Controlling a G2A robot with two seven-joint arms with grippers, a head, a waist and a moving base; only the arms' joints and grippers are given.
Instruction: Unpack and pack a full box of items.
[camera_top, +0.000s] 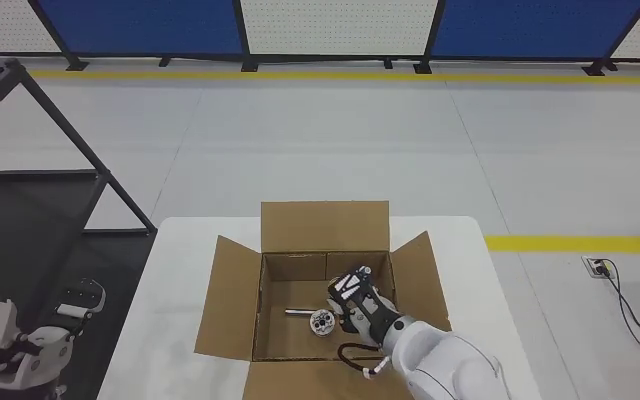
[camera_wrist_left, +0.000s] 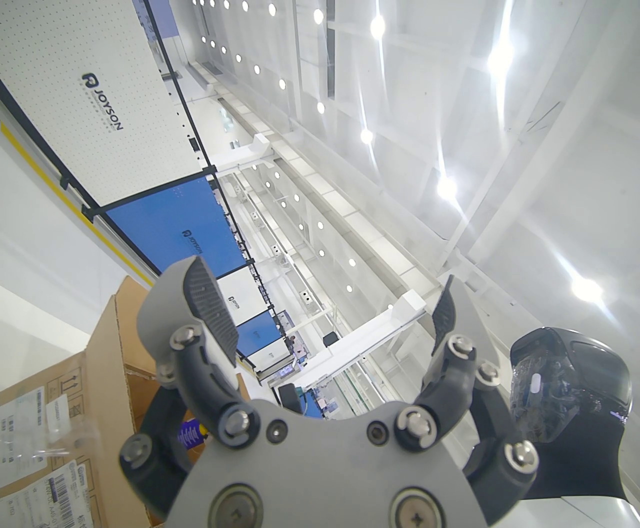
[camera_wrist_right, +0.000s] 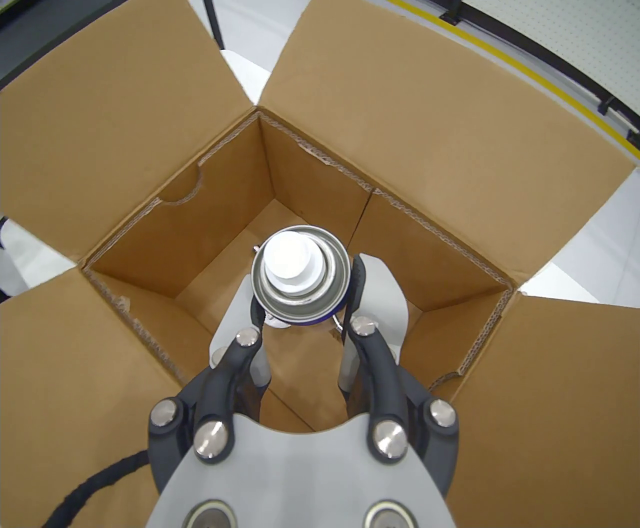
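Observation:
An open cardboard box (camera_top: 228, 300) stands on the white table (camera_top: 165, 340), all flaps folded out. Inside it a spray can (camera_wrist_right: 300, 280) with a white cap, silver rim and blue body is held in my right gripper above the box floor (camera_wrist_right: 240, 280). My right gripper (camera_wrist_right: 305, 292) reaches down into the box and is shut on the can, one finger on each side just under the rim. From above, the can (camera_top: 322, 321) is hidden under the right gripper (camera_top: 338, 316). My left gripper (camera_wrist_left: 325, 285) is open and holds nothing, pointing up toward the ceiling.
A thin silver rod (camera_top: 297, 311) lies on the box floor. The left gripper (camera_top: 78, 298) hangs off the table's left side, near a black frame (camera_top: 70, 130). Bare tabletop surrounds the box.

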